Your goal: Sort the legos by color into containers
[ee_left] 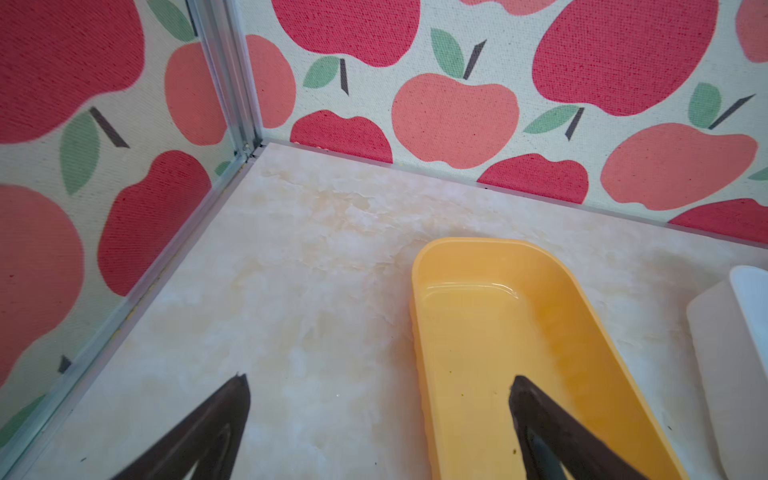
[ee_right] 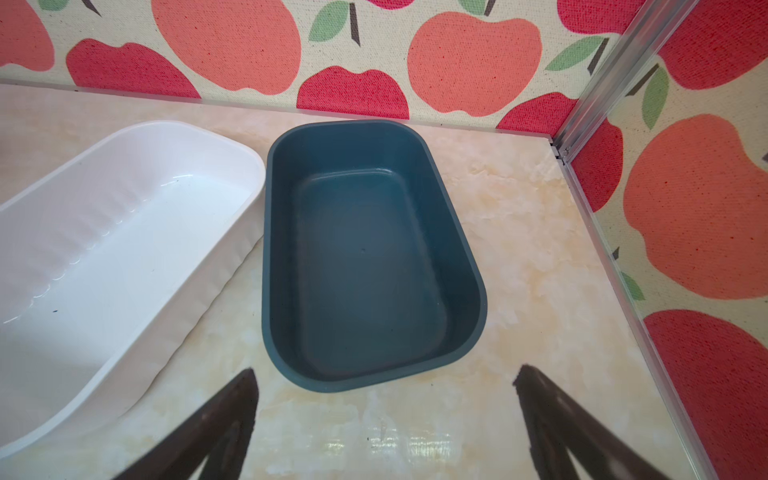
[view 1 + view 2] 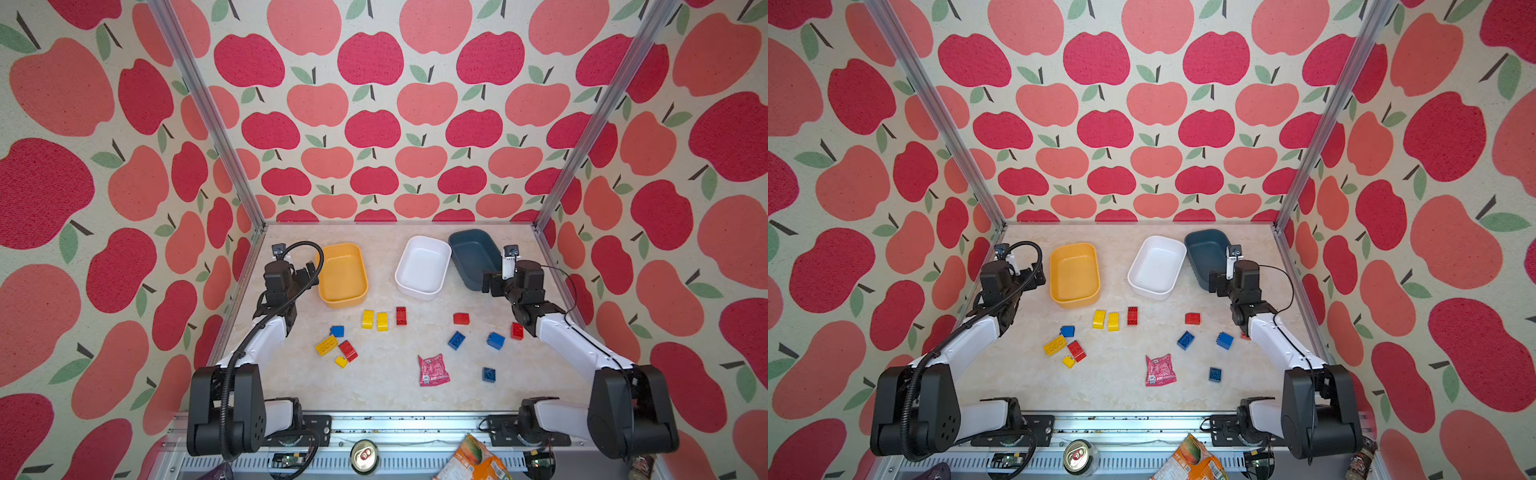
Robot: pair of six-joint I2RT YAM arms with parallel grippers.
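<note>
Nothing's sorted yet, all three bins are bare inside. I'm reading the tabletop [image 3: 386, 390] like a clock, with 12 at the back wall.

The left tool [image 1: 380, 379] hangs at about 10 o'clock, spread as wide as it goes with nothing in it. In the left wrist view it straddles one long wall of the yellow bin [image 3: 343, 274]. My guess is it sits up and off to the side so the pile is in plain sight.

The bins line the back: yellow at 11, the white bin [image 3: 423, 266] at 12 to 1 and the dark blue bin [image 3: 471, 253] at 1. Those last two have corners so close I can't tell if they touch. Makes sense, since that leaves the front free for picking.

The bricks [image 3: 368, 319] all lie loose on the tabletop:
- **8 o'clock:** a blue, two yellows and a red, bunched together.
- **Near the centre:** two yellows side by side, with a red just beside them.
- **3 to 4 o'clock:** two reds and three blues, scattered.

One red brick [image 3: 517, 331] lies right against the right arm [image 3: 557, 332], so that one could be awkward. The pink packet [image 3: 433, 370] at 5 isn't a brick, so I'd leave it alone.

The right tool [image 2: 385, 371] is at 2 o'clock, just short of the dark blue bin. It's also wide open and empty.
</note>
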